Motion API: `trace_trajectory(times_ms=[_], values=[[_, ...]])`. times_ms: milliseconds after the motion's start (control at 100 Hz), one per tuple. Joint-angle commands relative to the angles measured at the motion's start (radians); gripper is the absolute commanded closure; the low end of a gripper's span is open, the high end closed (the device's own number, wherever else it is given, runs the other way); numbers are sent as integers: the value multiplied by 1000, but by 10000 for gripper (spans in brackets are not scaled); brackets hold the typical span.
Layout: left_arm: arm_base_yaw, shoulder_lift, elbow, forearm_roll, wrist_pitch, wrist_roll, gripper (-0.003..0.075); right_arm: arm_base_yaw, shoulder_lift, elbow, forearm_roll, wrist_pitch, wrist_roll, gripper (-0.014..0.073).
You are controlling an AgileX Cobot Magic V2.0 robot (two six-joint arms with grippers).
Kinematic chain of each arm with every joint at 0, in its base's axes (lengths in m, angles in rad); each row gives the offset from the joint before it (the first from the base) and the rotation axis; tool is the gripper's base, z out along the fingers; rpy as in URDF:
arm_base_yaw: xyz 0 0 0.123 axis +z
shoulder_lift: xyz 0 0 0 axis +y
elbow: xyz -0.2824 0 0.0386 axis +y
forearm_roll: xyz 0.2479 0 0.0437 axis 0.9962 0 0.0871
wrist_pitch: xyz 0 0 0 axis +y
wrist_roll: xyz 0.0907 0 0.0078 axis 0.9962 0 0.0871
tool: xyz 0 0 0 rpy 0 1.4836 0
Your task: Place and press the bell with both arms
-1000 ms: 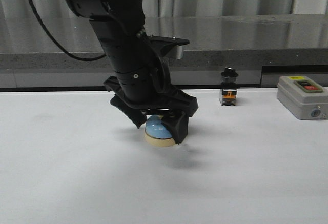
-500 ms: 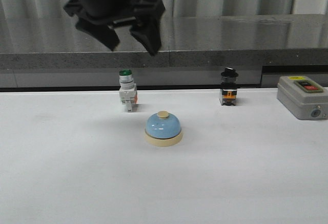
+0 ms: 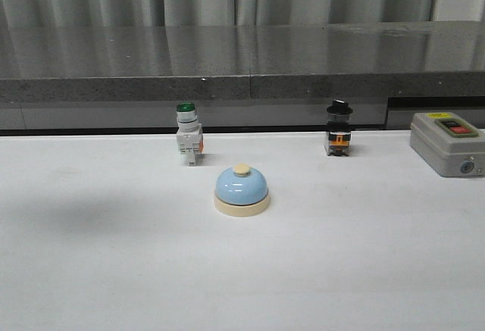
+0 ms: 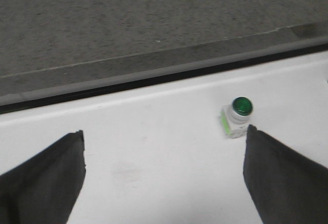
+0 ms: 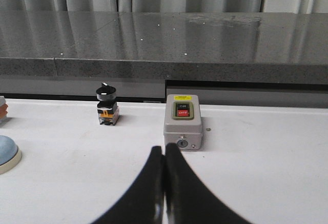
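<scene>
The light-blue bell point(image 3: 242, 187) with cream base and cream button stands upright on the white table, alone, near the middle. Its edge also shows in the right wrist view point(image 5: 7, 154). My left gripper point(image 4: 164, 155) is open and empty, high above the table's left part; only a dark scrap of it shows at the top left corner of the front view. My right gripper point(image 5: 164, 149) is shut and empty, high over the table in front of the grey box; it does not show in the front view.
A green-capped white pushbutton switch point(image 3: 188, 143) stands behind the bell to the left, also in the left wrist view point(image 4: 237, 116). A black-knobbed selector switch point(image 3: 338, 129) stands behind right. A grey box with red button point(image 3: 447, 143) sits at far right. A grey ledge point(image 3: 242, 81) runs behind the table.
My left gripper let go of the bell, opened, and rose up and left almost out of the front view. The bell stays where it was set.
</scene>
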Motion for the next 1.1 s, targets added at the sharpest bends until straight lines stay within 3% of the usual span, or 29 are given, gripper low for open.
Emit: trace_trajectory(times_ms=[0, 280, 380, 530, 800, 1090], values=[[37, -108, 50, -12, -106, -17, 121, -5, -16, -13, -4, -83, -1, 654], [71, -344, 288, -52, -240, -19, 125, -5, -16, -13, -4, -83, -1, 654], [71, -422, 356, -52, -261, -19, 175, -5, -16, -13, -4, -83, -1, 654], [71, -548, 447, -52, -255, -19, 351, -5, -16, -13, -4, -83, -1, 654], [71, -747, 545, -52, -239, -19, 743, -5, -16, -13, -4, -83, -1, 654], [71, -834, 558, -52, -230, -15, 741, -5, -16, -13, -4, -83, -1, 654]])
